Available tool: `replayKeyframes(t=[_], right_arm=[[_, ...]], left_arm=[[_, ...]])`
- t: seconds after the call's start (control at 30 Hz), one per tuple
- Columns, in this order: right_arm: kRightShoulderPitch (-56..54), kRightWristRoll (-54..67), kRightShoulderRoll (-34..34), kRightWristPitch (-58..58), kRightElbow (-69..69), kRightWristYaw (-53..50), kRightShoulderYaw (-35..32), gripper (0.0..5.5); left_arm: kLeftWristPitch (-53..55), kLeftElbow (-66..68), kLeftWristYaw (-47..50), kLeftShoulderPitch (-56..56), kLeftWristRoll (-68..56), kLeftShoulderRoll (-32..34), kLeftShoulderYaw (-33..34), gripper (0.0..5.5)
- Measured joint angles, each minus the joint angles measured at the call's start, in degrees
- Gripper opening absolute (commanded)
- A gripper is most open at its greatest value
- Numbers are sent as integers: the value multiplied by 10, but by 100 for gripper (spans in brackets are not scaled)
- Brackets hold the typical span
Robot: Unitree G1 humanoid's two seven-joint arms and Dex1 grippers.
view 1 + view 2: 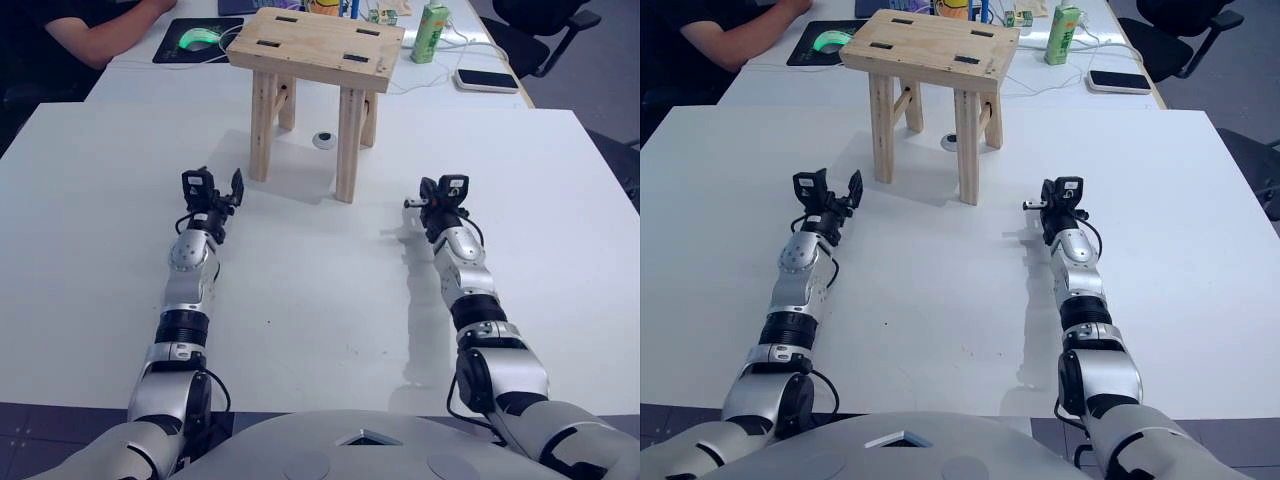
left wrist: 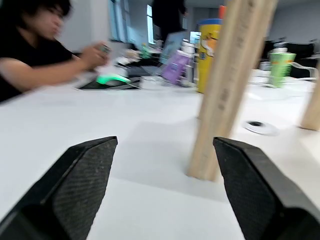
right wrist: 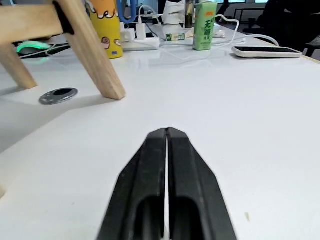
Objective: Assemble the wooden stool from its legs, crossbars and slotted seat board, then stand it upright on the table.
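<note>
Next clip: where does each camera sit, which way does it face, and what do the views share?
Left eye view: head, looking forward and down over the table at the upright wooden stool; both arms, left gripper open, right gripper shut.
Right eye view: the head's other eye, same scene, both arms.
Left wrist view: left wrist, low, facing the stool's front leg between its own spread fingers.
Right wrist view: right wrist, low, facing a rear leg and grommet over its closed fingers.
Shared: all four show the stool.
</note>
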Motion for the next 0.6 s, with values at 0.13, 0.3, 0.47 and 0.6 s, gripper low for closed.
replayKeyframes(t=[0.13,0.3,0.47,0.6], right_arm=[[15,-37,1,61,-40,-33,17,0],[14,-72,4,39,-54,-49,26,0],[-6,-57,5,32,-40,-33,11,0],[-18,-54,7,31,-26,-24,10,0]], left_arm=[[-17,1,2,-15,-22,-29,11,314],[-48,-8,-40,-14,-26,-38,-1,235],[-60,5,-47,-14,-21,-42,-4,169],[-75,26,-54,-16,-20,-49,-9,101]])
